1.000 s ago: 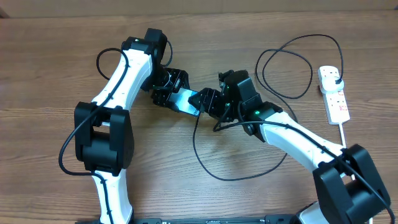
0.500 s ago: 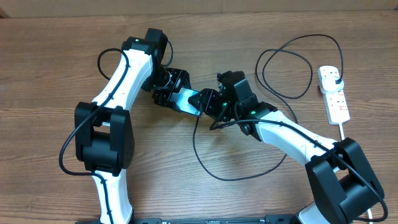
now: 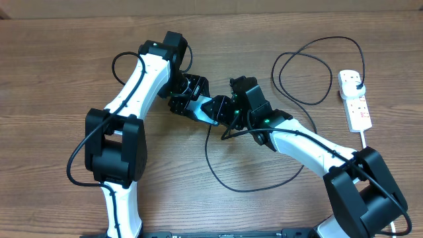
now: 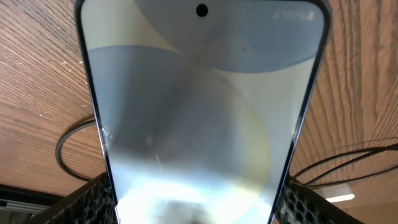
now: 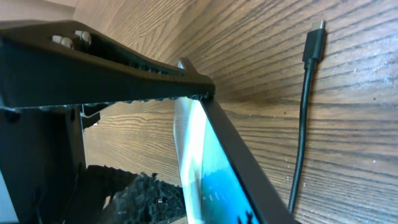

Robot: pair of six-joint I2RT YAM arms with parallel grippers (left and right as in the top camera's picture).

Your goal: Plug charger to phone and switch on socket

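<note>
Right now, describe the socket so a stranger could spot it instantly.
Go to the right edge of the wooden table, past the charger and its black loops. The socket is the white elongated strip with red switches and a thick white cord, unlike the thin black cable beside it.

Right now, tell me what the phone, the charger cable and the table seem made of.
Phone: glossy glass face, mirror-like reflections; dark edge, perhaps metal. Charger cable: matte black, likely rubbery plastic. Table: wood grain, solid or laminate unclear.
</note>
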